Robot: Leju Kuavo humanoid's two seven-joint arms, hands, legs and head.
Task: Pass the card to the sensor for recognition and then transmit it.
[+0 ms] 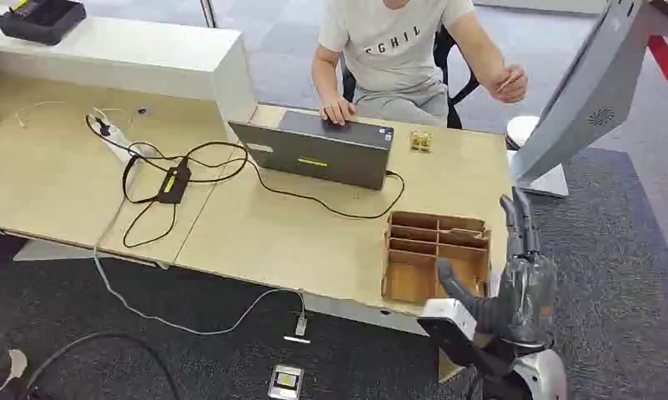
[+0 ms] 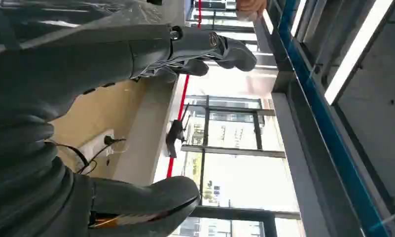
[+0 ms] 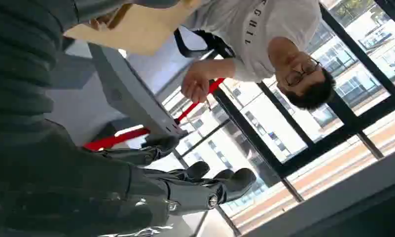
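A power strip (image 1: 118, 140) and black adapter (image 1: 173, 182) lie near the tabletop's (image 1: 272, 233) left part. A grey laptop (image 1: 318, 150) sits at the far edge before a seated person (image 1: 393, 50). A partitioned wooden box (image 1: 434, 254) occupies the near right corner. Right hand (image 1: 514, 267) is raised beside it, fingers extended, holding nothing. The left hand (image 2: 136, 64) likewise is open and empty. The card cannot be located.
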